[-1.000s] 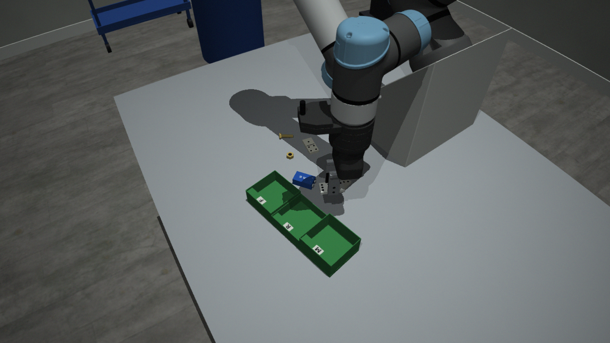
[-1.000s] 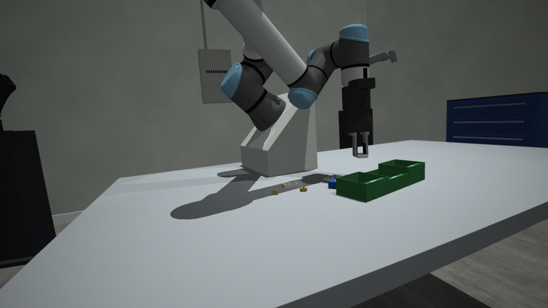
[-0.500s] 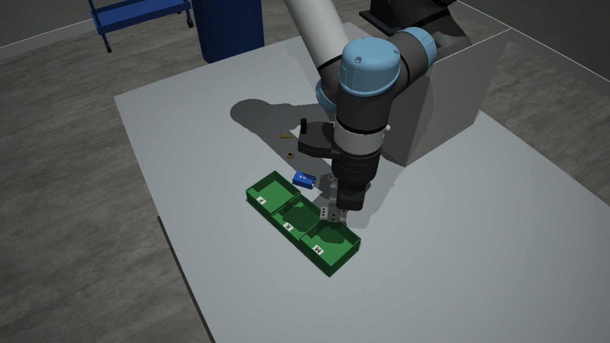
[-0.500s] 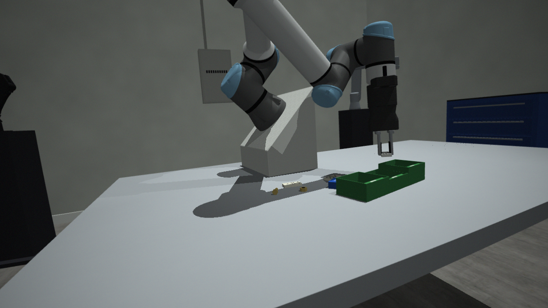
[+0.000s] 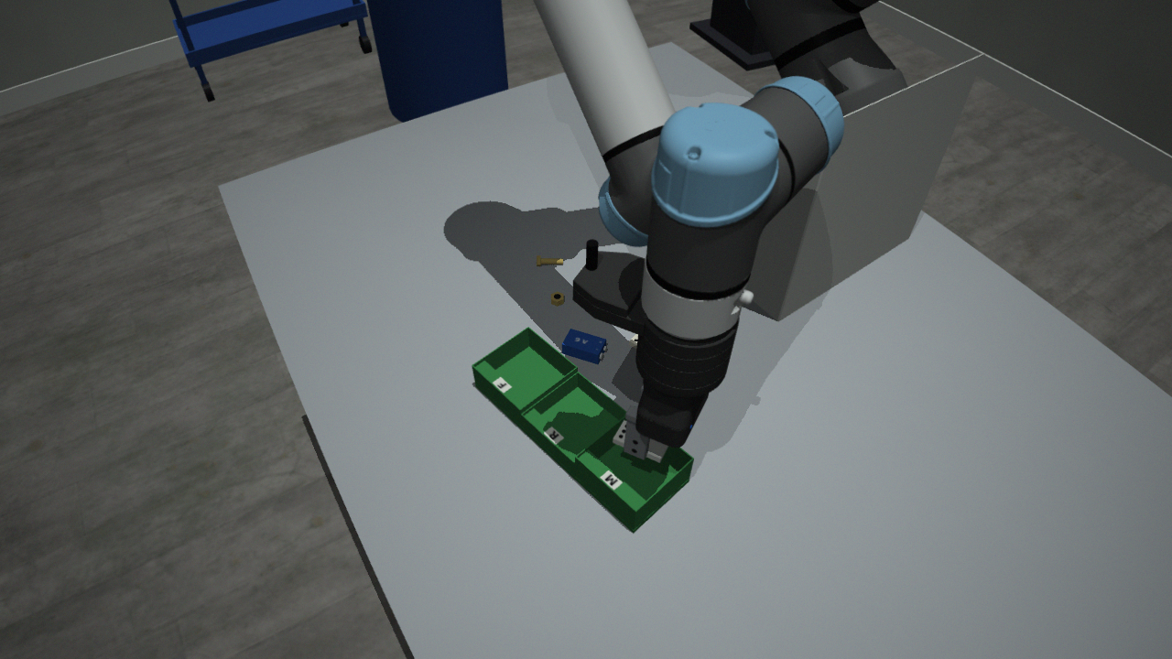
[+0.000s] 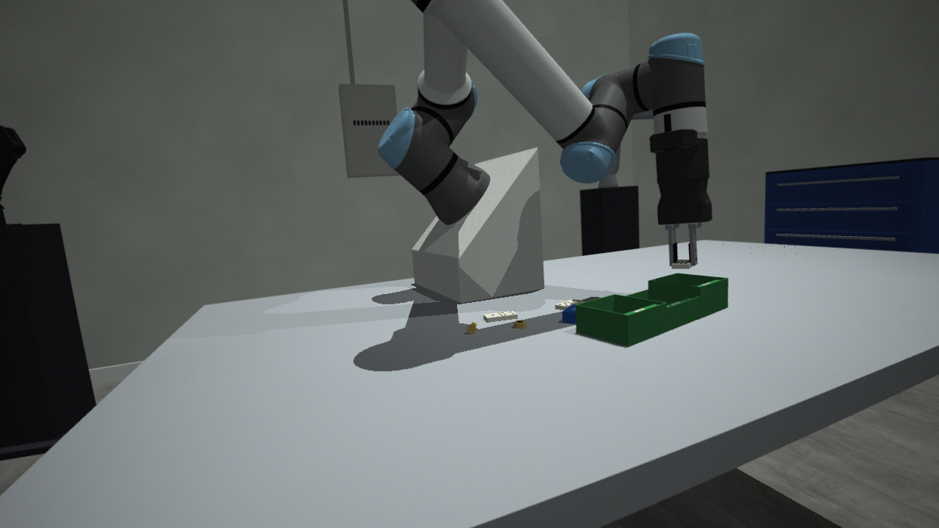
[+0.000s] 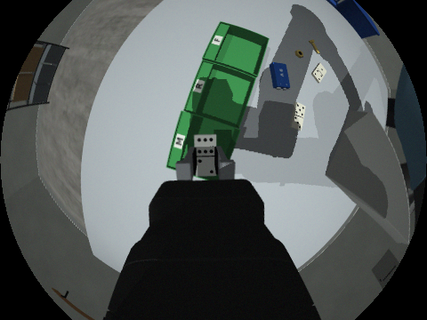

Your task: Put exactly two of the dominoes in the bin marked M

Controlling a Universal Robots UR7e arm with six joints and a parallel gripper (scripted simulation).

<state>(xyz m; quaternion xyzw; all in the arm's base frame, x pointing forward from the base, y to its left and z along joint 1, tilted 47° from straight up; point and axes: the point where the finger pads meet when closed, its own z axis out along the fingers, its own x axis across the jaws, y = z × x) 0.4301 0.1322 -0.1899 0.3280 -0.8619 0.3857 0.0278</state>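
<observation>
My gripper (image 5: pixel 635 448) (image 6: pixel 682 261) (image 7: pixel 205 155) is shut on a grey domino (image 5: pixel 623 436) (image 7: pixel 205 156) and holds it a little above the green bin marked M (image 5: pixel 657 502) (image 6: pixel 714 298) (image 7: pixel 176 156), over its back edge. In the wrist view the bin's floor looks empty where it shows past the fingers. Two more dominoes lie on the table beyond the bins: one (image 6: pixel 500 316) (image 7: pixel 320 71) farther off, and one (image 6: pixel 565 304) (image 7: pixel 301 114) nearer the bins. The arm hides both in the top view.
Bins marked R (image 5: pixel 573 403) and F (image 5: pixel 493 399) join bin M in one row. A blue battery (image 5: pixel 583 342) (image 7: pixel 279 75) lies behind bin F. A brass nut (image 5: pixel 557 297) (image 6: pixel 519 323) and a bolt (image 5: pixel 548 261) (image 6: pixel 470 328) lie farther back. The grey arm pedestal (image 5: pixel 860 221) stands behind.
</observation>
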